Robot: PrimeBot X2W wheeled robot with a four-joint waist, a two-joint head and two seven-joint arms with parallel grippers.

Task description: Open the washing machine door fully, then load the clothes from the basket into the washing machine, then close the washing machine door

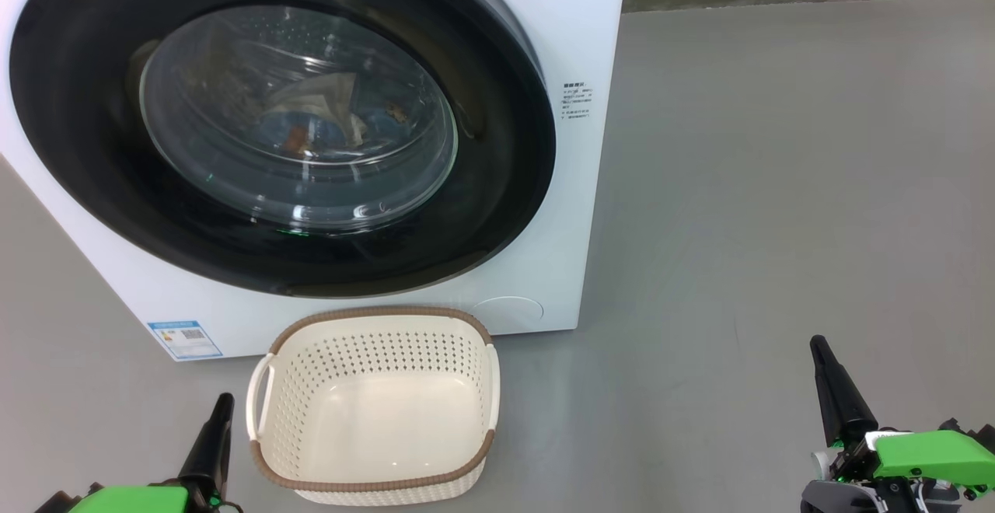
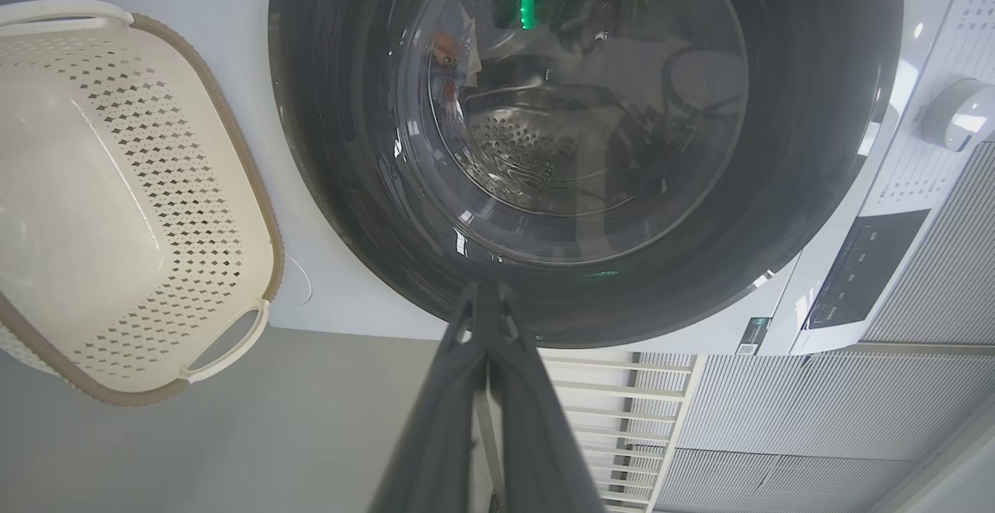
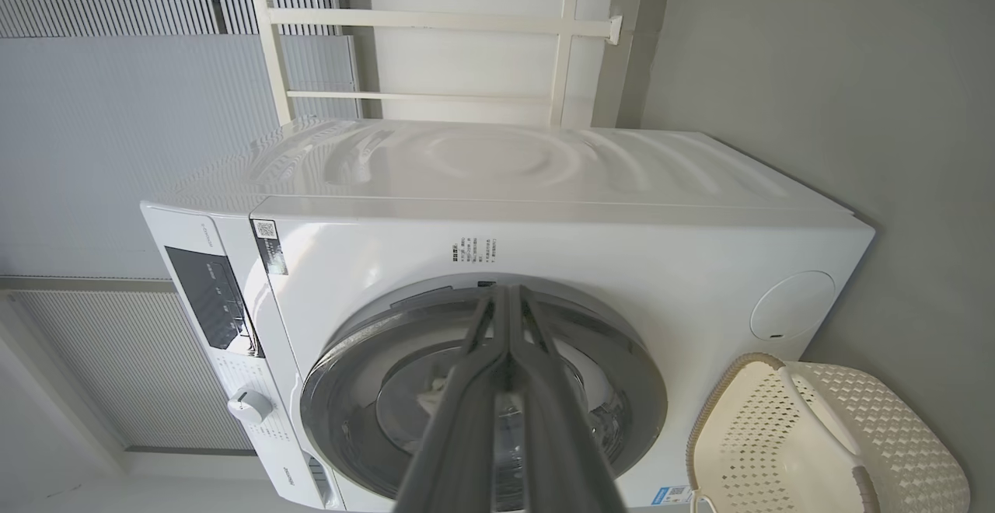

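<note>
The white washing machine [image 1: 591, 47] stands before me with its round black-rimmed door [image 1: 280, 120] flat against its front. Through the glass I make out clothes [image 1: 326, 113], blue and cream, inside the drum. On the floor in front sits the cream basket [image 1: 373, 400] with nothing in it. My left gripper [image 1: 221, 404] is shut at the lower left, just left of the basket. Shut too, my right gripper [image 1: 818, 346] is at the lower right, well clear of the machine. The left wrist view shows the door [image 2: 591, 148] and the basket [image 2: 116, 194]; the right wrist view shows the machine [image 3: 544, 249].
Grey floor [image 1: 777, 186] spreads wide to the right of the machine. A blue label [image 1: 185, 338] sits low on the machine's front. A control panel with a knob [image 3: 249, 406], a white rail frame [image 3: 435, 23] and pale ribbed wall panels stand around the machine.
</note>
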